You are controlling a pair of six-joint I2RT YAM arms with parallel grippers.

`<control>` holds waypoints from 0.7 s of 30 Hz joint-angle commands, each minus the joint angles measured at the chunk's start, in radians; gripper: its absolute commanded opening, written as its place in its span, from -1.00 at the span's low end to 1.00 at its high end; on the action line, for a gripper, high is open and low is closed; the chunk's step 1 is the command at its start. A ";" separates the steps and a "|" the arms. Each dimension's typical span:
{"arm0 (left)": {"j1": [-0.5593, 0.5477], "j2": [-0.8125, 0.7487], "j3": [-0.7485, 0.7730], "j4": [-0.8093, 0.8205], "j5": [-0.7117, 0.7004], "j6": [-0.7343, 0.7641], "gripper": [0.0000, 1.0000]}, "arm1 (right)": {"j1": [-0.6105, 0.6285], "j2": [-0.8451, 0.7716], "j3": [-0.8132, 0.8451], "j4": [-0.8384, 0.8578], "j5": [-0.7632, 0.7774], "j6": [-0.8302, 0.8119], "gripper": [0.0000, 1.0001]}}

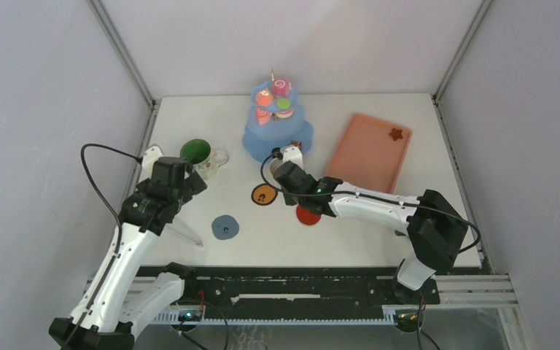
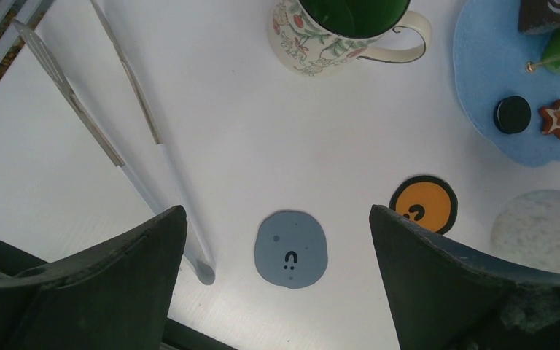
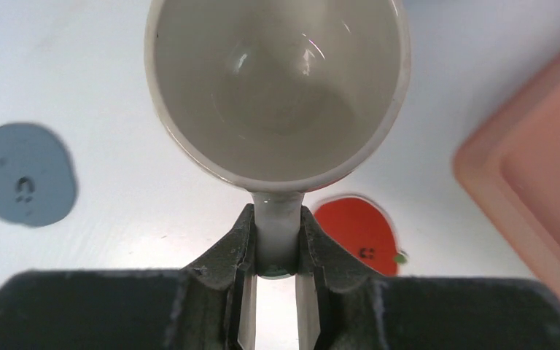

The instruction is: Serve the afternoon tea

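The right arm's fingers point(image 3: 242, 244) are pinched shut on the handle of a glossy pale grey ceramic mug point(image 3: 277, 80). The handle sits squarely between the two tips and the cup body lies just beyond them. The mug is upright with its mouth facing up, and its handle points near and right, back along the arm. It is at mid-table, just near of a light blue tiered stand point(image 1: 277, 138) that carries small pink, red and green pastries point(image 1: 281, 87). Whether the mug's base touches the table point(image 1: 189, 117) I cannot tell.

A red round coaster point(image 3: 357, 233) lies on the near side of the mug, by its handle. An orange coaster with a black rim point(image 1: 264, 195) lies to its left. A salmon-pink rectangular tray point(image 1: 368, 157) lies to the right, with one brown star pastry point(image 1: 395, 134) in its far right corner.

The left arm's fingers point(image 2: 146, 248) are spread wide and hold nothing. They are above and to the left of a grey-blue round coaster point(image 2: 291, 249). Beyond them, on the far left of the table, a cream flower-patterned mug with a green inside point(image 2: 350, 22) stands upright with its handle pointing right. On the stand's bottom tier sit a black round pastry point(image 2: 512, 114) and another brown star point(image 2: 557, 119).
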 commanded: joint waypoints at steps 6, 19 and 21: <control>0.043 -0.039 -0.025 0.008 0.013 0.007 0.99 | 0.036 0.058 0.105 0.154 -0.096 -0.119 -1.00; 0.044 -0.054 -0.032 -0.002 0.012 0.003 0.99 | 0.066 0.182 0.209 0.079 -0.139 -0.140 -1.00; 0.046 -0.056 -0.033 -0.004 0.011 0.003 0.99 | 0.067 0.197 0.223 0.060 -0.138 -0.135 -1.00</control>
